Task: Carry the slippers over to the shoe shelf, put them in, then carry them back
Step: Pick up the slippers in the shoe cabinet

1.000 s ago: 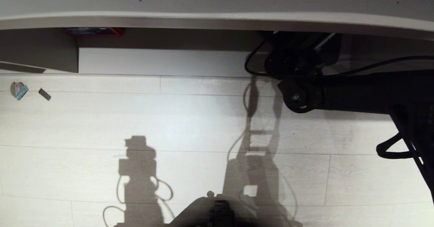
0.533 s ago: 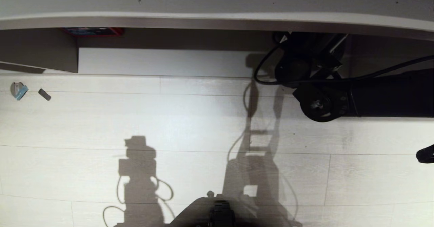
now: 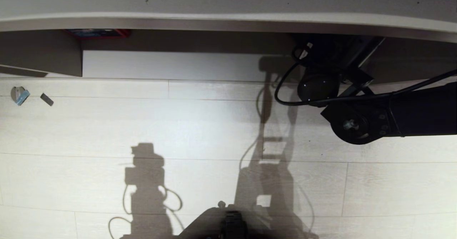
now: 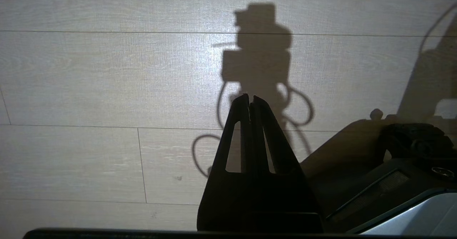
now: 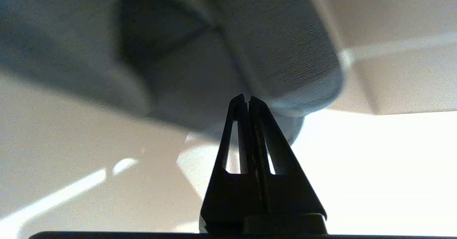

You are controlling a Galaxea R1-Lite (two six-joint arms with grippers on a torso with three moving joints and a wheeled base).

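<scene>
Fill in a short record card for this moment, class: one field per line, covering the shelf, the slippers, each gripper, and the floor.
shoe shelf: long low unit across the far side, open compartment beneath its top board
slippers: grey-blue, seen close in the right wrist view, just beyond the fingertips
right gripper: shut, at the compartment mouth; it is not gripping the slippers
left gripper: shut, empty, above the floor
floor: pale planks, two small scraps at far left

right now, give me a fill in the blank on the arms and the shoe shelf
1. The jaws of the left gripper are ___.
2. The left gripper hangs over bare ___.
3. In front of the right gripper are the blue-grey ___.
4. The ___ arm reaches under the top board of the shoe shelf.
Missing: shut; floor; slippers; right.
</scene>
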